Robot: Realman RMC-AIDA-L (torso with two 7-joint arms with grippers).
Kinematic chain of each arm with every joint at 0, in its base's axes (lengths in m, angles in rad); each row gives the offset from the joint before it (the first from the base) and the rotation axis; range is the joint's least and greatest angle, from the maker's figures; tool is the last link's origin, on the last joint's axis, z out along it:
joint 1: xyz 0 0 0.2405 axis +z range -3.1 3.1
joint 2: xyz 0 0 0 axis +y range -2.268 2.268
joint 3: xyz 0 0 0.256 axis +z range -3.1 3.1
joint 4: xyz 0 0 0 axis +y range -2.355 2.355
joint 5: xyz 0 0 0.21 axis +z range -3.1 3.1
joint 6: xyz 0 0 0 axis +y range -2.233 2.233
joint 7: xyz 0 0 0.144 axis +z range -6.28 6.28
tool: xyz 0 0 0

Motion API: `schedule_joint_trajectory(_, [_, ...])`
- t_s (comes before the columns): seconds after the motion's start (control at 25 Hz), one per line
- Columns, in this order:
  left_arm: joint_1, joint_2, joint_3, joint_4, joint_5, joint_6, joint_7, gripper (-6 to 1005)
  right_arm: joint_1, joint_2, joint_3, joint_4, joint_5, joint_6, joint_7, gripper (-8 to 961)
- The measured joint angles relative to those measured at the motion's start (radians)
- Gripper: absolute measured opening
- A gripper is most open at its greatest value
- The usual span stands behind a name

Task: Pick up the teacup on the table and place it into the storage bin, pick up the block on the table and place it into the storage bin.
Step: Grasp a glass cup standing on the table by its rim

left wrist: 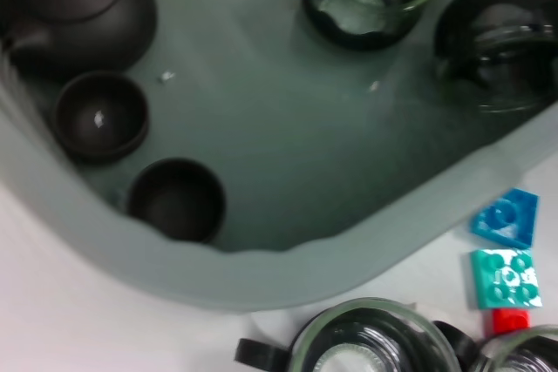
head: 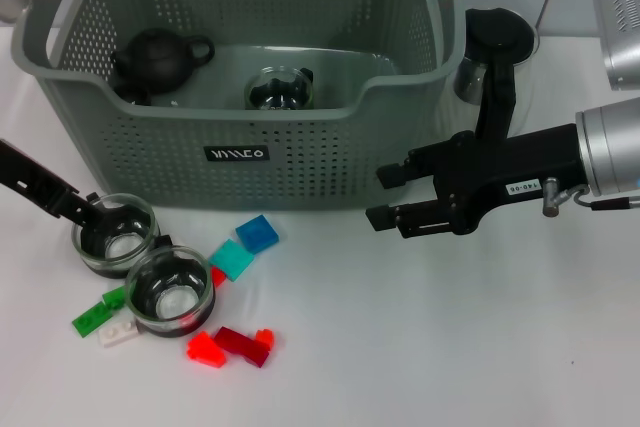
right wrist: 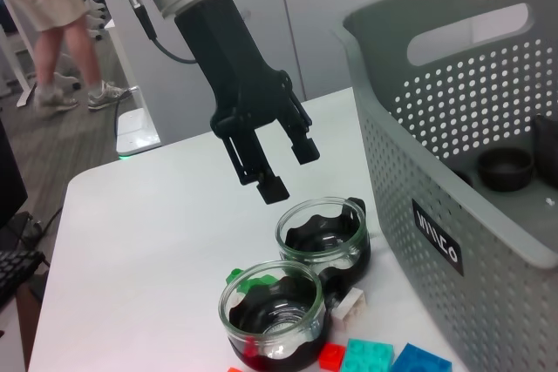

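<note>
Nearest on the white tabletop: loose blocks — a bright red block, a dark red block, a green block and a white block. Just behind them a glass teacup with a black base stands upright, touching a second glass teacup on its far left. A teal block and a blue block lie just right of the cups, near the bin front.

Left tool hangs above the second glass teacup, fingers parted, holding nothing; the right wrist view shows clear air between it and the rim. Right tool sits to the right of the storage bin's front corner, above the tabletop, fingers apart, empty.

Storage bin, grey and perforated with orange clips, stands behind the cups. Inside it: a black teapot at the far left, a glass cup near centre, and two small dark cups seen from the left wrist. A black-lidded container stands beyond the bin's right side.
</note>
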Motion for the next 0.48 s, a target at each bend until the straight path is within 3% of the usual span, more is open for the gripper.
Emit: schedule_joint_trajectory(0.48, [0.004,-0.012,-0.003,-0.005,0.013,-0.012,-0.039,798,0.002,0.0,0.0,0.0,-0.001,-0.01,0.001,614])
